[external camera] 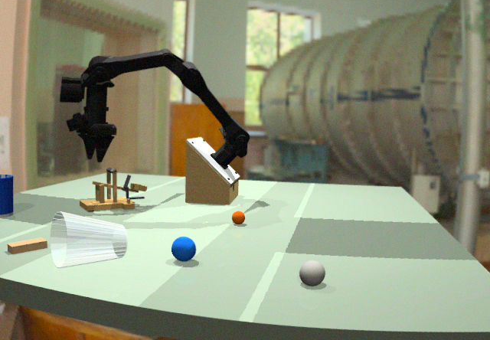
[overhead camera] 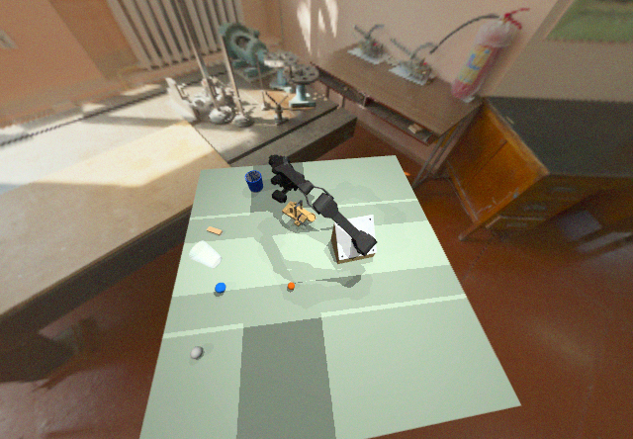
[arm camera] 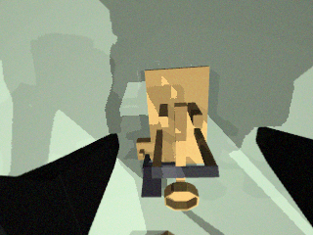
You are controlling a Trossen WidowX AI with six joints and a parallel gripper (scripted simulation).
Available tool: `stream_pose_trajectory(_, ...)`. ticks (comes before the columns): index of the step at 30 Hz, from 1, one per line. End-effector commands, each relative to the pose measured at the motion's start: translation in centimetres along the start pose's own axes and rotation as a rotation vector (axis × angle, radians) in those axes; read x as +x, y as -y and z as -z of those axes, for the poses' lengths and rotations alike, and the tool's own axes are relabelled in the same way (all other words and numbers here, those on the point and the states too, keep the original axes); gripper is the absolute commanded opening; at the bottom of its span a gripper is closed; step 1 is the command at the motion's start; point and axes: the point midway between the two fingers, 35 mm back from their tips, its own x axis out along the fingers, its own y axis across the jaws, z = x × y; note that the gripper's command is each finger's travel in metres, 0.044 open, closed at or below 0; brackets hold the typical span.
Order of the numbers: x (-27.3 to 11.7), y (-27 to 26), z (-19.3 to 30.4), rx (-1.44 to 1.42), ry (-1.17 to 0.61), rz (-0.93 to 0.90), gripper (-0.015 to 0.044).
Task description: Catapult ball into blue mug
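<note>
The wooden catapult [overhead camera: 298, 214] [external camera: 106, 203] [arm camera: 177, 76] stands upright on the table. Its throwing arm ends in a round cup [arm camera: 181, 208], which looks empty and sticks out past the dark crossbar. The blue mug [overhead camera: 253, 183] [external camera: 5, 194] stands near the table's far left corner in the top view and is cut by the left edge in the exterior view. A small orange ball [overhead camera: 291, 285] [external camera: 238, 217] lies on the table, away from the catapult. My gripper [external camera: 95, 159] [arm camera: 185, 137] is open and empty, pointing down above the catapult, with no contact visible.
The arm's base sits on a sloped white-topped block [overhead camera: 347, 256] [external camera: 205, 184]. A clear cup [overhead camera: 205, 253] [external camera: 89, 239] lies on its side by a small wooden block [overhead camera: 214, 230] [external camera: 27, 246]. A blue ball [overhead camera: 220, 287] [external camera: 183, 249] and grey ball [overhead camera: 197, 352] [external camera: 311, 272] lie nearby.
</note>
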Motion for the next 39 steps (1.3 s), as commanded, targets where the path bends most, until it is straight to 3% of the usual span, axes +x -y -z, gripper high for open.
stream_pose_trajectory(1,0.7,0.1,0.3,0.006,-0.019,-0.003,0.044)
stream_pose_trajectory(4,0.3,0.1,0.6,0.006,-0.016,-0.003,0.044)
stream_pose_trajectory(9,4.8,0.1,0.7,0.006,-0.016,-0.005,0.044)
stream_pose_trajectory(39,8.9,0.0,0.7,0.005,-0.017,-0.006,0.044)
